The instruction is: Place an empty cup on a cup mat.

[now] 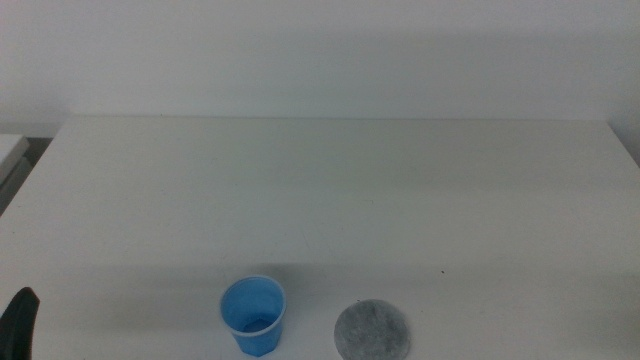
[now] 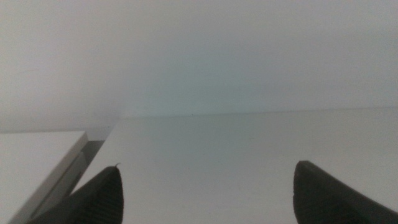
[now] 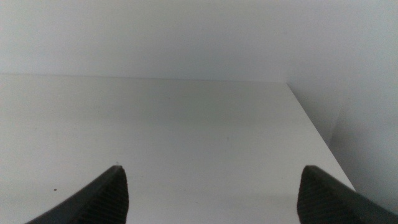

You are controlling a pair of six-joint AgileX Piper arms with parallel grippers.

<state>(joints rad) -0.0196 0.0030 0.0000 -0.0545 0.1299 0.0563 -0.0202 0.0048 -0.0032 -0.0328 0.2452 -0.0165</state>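
Note:
The light-blue cup (image 1: 253, 314) stands upright and empty on the white table near the front edge in the middle view. The speckled grey cup mat (image 1: 371, 331) lies flat just to its right, a small gap between them. My left gripper (image 2: 205, 186) is moving at the table's front left; only a dark tip of it (image 1: 20, 322) shows in the middle view. Its jaws are wide apart and hold nothing. My right gripper (image 3: 211, 190) is out of the middle view, jaws wide apart and empty. Neither wrist view shows the cup or the mat.
The white table (image 1: 330, 190) ends at a pale wall at the back. Its left edge drops to a lower white surface (image 2: 37, 155), and its right edge (image 3: 317, 140) shows in the right wrist view.

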